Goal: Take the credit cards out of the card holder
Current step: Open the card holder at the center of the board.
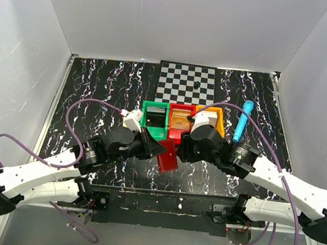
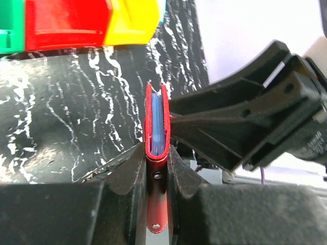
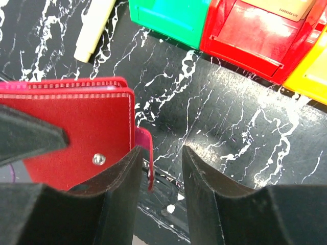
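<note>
Your left gripper (image 2: 157, 155) is clamped tight on the card holder (image 2: 156, 120). It's pinching the lower end, so the holder stands edge-on between the fingers, with blue showing inside the red border. Your right gripper (image 3: 161, 153) has its jaws apart and nothing squeezed between them. One finger sits right against the holder's red face, with the little tab (image 3: 145, 145) poking into the gap. From the top, the holder's between both grippers over the marbled table (image 1: 96, 91), just in front of the green bin (image 1: 155, 118) and red bin (image 1: 180, 122).
</note>
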`<move>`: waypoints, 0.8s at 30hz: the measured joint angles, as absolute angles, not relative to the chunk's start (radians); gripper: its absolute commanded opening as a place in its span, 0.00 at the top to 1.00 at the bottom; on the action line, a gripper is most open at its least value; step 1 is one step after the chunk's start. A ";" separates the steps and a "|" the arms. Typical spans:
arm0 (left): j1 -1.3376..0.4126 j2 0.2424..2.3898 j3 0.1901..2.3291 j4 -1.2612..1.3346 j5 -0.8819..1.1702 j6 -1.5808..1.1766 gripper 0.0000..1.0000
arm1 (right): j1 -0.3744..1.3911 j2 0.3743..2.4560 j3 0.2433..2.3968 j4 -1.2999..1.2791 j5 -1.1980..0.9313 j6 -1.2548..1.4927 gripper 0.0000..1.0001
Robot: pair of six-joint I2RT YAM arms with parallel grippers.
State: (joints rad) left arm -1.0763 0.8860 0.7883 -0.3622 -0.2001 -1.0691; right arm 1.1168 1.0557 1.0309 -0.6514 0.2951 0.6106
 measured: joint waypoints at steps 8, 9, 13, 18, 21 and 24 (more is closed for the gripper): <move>-1.076 0.797 0.663 -0.120 -0.078 -0.992 1.00 | 1.034 0.974 0.963 -0.616 0.220 0.622 0.55; -1.076 0.779 0.643 -0.082 -0.065 -0.981 1.00 | 1.026 0.960 0.957 -0.613 0.208 0.622 0.55; -1.076 0.728 0.583 0.056 -0.007 -0.940 1.00 | 1.009 0.908 0.934 -0.584 0.169 0.622 0.55; -1.076 0.727 0.550 0.226 0.089 -0.894 1.00 | 1.008 0.850 0.892 -0.511 0.083 0.622 0.53; -1.076 0.742 0.546 0.316 0.145 -0.887 1.00 | 1.008 0.833 0.879 -0.480 0.031 0.622 0.53; -1.074 0.766 0.546 0.407 0.215 -0.887 1.00 | 1.008 0.812 0.875 -0.463 -0.002 0.621 0.52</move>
State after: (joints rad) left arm -1.0737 0.7662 0.5461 0.4068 0.2153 -0.8867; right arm 1.0080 0.8116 0.8749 -0.4629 -0.0017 0.6209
